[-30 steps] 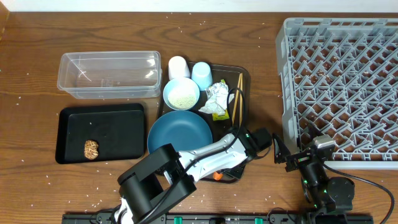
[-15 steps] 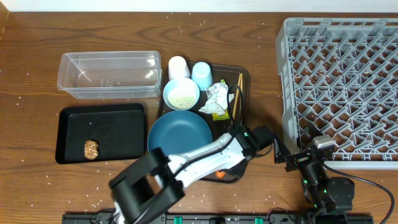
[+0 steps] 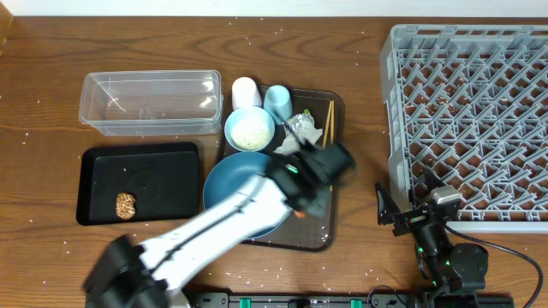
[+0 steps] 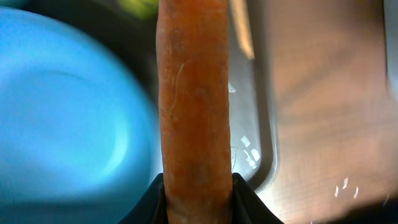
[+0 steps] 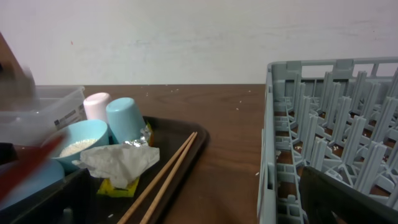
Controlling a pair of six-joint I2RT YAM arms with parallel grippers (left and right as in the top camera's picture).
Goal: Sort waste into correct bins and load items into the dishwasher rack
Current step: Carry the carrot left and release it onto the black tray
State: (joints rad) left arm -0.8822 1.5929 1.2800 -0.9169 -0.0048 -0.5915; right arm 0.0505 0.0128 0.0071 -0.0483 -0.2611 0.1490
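Grey plastic lattice fills the right side of the table, where the dishwasher rack [image 3: 467, 120] is set. At the centre a brown serving tray [image 3: 321, 227] is laid. To its left the clear tub [image 3: 150, 103] is placed far and the black tray [image 3: 163, 175] near, the two just apart. On the near part of the serving tray the blue plate [image 3: 227, 184] is partly covered by the blurred left arm. Just beyond it the light-blue bowl [image 3: 229, 128] is seen, with white rice [image 3: 251, 134] heaped inside. Behind the bowl the white-pinkish cup [image 3: 246, 91] and the light-blue cup [image 3: 276, 98] are stood mouth down, side by side. The crumpled wrapper [image 3: 300, 128] is lying right of the bowl, and the chopsticks [image 3: 328, 124] beside it. The carrot [image 4: 194, 112] is pinched between the jaws of the left gripper [image 4: 196, 202], above the plate's right edge. The brown lump [image 3: 127, 204] is resting in the black tray. The right gripper [image 3: 385, 210] is held spread wide near the rack's near-left corner, with nothing in it.
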